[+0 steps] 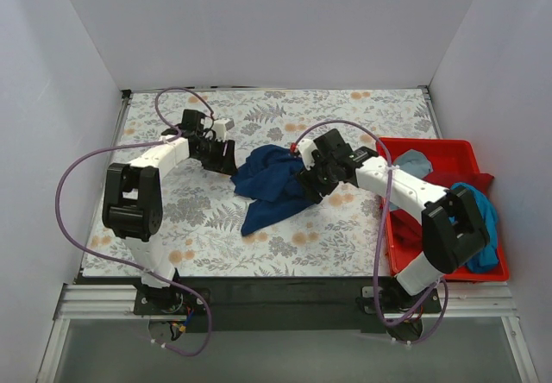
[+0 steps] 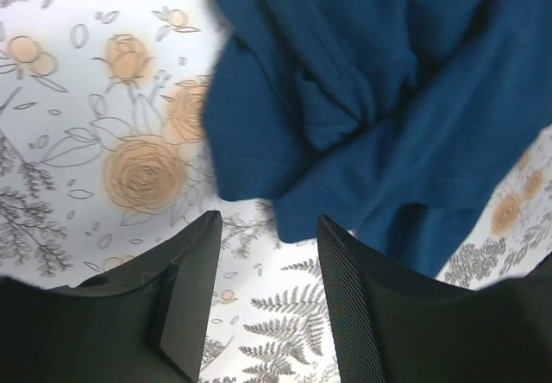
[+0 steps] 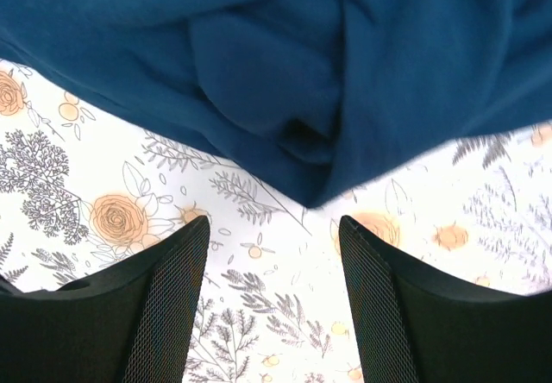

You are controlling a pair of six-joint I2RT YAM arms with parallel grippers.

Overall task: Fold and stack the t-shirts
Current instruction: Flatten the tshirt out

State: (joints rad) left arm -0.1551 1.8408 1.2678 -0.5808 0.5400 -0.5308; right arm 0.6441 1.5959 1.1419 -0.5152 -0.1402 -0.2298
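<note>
Left gripper: jaws apart with nothing between them, low over the bench, at the left far edge of the shirt.
Right gripper: jaws apart and holding nothing, with a corner of cloth pointing into the gap.
Shirt: a crumpled navy blue cotton t-shirt lies in a heap mid-bench, between the two grippers and outside the bin.
Direction: from either wrist view the cloth lies straight ahead of the fingertips, just beside them. The arms face each other across it.
Long axis: the heap looks longest from its far edge down to a tail at the near left, though the bunching makes this uncertain.
Nearer arm: judged from above, both are about equally close, and the right one perhaps overlaps the hem.
Other shirts: pale grey-blue, red and teal-blue cloth sit piled in the red plastic bin at the right.
Bench: covered by a floral-patterned sheet.
Writing: none readable, and no chest print is showing.
</note>
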